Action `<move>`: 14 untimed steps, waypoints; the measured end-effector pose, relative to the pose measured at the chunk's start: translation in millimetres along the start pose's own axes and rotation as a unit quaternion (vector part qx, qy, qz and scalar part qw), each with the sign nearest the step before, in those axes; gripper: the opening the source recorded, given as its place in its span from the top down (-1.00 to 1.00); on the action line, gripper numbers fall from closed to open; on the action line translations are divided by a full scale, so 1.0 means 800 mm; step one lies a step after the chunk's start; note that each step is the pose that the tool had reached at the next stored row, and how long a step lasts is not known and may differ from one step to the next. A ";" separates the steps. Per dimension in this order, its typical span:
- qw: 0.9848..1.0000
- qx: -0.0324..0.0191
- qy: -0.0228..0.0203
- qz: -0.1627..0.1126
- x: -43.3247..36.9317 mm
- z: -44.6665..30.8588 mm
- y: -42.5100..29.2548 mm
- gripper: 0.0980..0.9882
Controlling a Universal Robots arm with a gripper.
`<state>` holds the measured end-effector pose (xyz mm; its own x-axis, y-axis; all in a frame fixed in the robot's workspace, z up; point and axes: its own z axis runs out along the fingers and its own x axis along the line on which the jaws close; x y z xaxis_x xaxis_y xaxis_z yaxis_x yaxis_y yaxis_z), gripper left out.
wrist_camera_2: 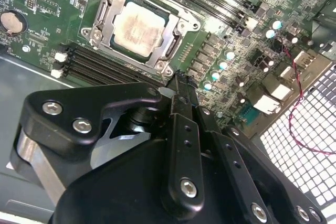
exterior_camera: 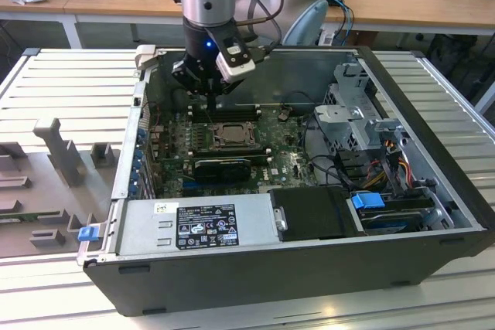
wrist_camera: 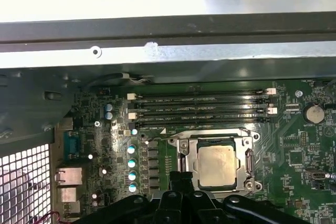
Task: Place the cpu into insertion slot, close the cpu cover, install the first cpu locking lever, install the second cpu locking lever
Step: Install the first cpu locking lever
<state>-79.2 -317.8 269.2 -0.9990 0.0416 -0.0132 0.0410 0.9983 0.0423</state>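
The cpu (wrist_camera_2: 138, 27) lies flat in the insertion slot (exterior_camera: 230, 134) on the green motherboard, its pale metal top showing in both wrist views (wrist_camera: 216, 165). The silvery cpu cover (wrist_camera_2: 107, 4) lies down around the chip as a frame (wrist_camera: 185, 148). My gripper (exterior_camera: 213, 104) hangs just above the board at the socket's edge, on the side of the long memory slots. Its black fingers (wrist_camera_2: 181, 85) are pressed together with nothing between them, the tips (wrist_camera: 182, 177) beside a corner of the socket.
Long black memory slots (wrist_camera: 202, 107) run beside the socket. The open case holds a power supply (exterior_camera: 197, 226), a drive cage (exterior_camera: 363, 117) with cables and a perforated rear wall (wrist_camera_2: 304, 135). Grey fixtures (exterior_camera: 54, 148) stand on the table at the exterior view's left.
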 end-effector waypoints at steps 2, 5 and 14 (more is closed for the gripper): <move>1.000 0.000 0.000 0.000 0.000 0.0000 0.0000 0.98; 1.000 0.000 0.000 0.000 0.004 -0.0001 -0.0003 0.98; 1.000 -0.001 0.000 0.000 0.016 0.0010 -0.0007 0.98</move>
<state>-91.9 -317.9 268.2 -0.9991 0.0415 -0.0132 0.0409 0.9982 0.0438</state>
